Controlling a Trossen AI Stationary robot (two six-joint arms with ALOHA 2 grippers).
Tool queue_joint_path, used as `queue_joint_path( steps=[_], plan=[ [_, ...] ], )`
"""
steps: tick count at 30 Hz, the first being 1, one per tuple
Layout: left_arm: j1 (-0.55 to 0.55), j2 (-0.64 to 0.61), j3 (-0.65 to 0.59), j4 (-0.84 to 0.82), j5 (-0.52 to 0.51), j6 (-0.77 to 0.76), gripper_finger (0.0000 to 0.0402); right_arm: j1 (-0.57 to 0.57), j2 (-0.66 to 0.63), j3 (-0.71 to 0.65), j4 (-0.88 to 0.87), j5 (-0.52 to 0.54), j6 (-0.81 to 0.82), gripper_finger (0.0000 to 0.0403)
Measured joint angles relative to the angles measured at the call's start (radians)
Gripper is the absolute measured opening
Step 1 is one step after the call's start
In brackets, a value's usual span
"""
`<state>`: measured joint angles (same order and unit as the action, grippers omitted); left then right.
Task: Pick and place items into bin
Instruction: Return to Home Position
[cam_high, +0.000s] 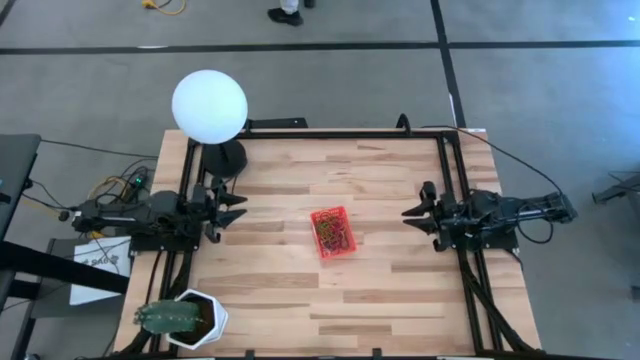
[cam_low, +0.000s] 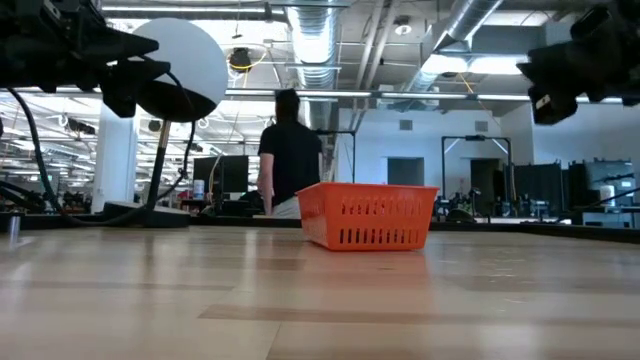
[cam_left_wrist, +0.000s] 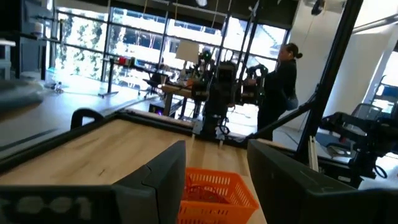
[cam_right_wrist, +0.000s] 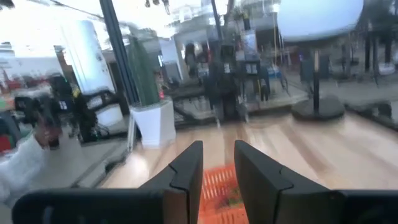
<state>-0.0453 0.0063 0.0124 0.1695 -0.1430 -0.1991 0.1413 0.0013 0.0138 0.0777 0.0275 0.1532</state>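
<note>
Left tool (cam_high: 236, 208) and right tool (cam_high: 408, 218) gape empty; red mesh bin (cam_high: 317, 235) holds seemingly tangled bands (cam_high: 335, 234).

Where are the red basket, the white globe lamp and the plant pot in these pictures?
red basket (cam_low: 372, 228): low view, its front mesh wall.
white globe lamp (cam_high: 209, 104): high view, middle of the globe.
plant pot (cam_high: 218, 318): high view, its white rim.

Bare tabletop (cam_high: 390, 290) surrounds the bin (cam_high: 334, 232); lamp (cam_high: 209, 105) and plant pot (cam_high: 214, 320) crowd its left edge.
</note>
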Motion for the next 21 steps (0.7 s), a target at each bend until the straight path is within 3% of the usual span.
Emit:
queue_joint_path(
  steps=[7,21],
  plan=[
    [0.000,0.000,0.000,-0.049,-0.014,0.061,0.0163,0.000,0.007,-0.006,-0.049,0.057,0.057,0.0087],
    [0.000,0.000,0.000,-0.116,-0.012,-0.043,0.0163,0.000,0.006,-0.007,-0.048,0.053,0.066,0.0087]
  ],
)
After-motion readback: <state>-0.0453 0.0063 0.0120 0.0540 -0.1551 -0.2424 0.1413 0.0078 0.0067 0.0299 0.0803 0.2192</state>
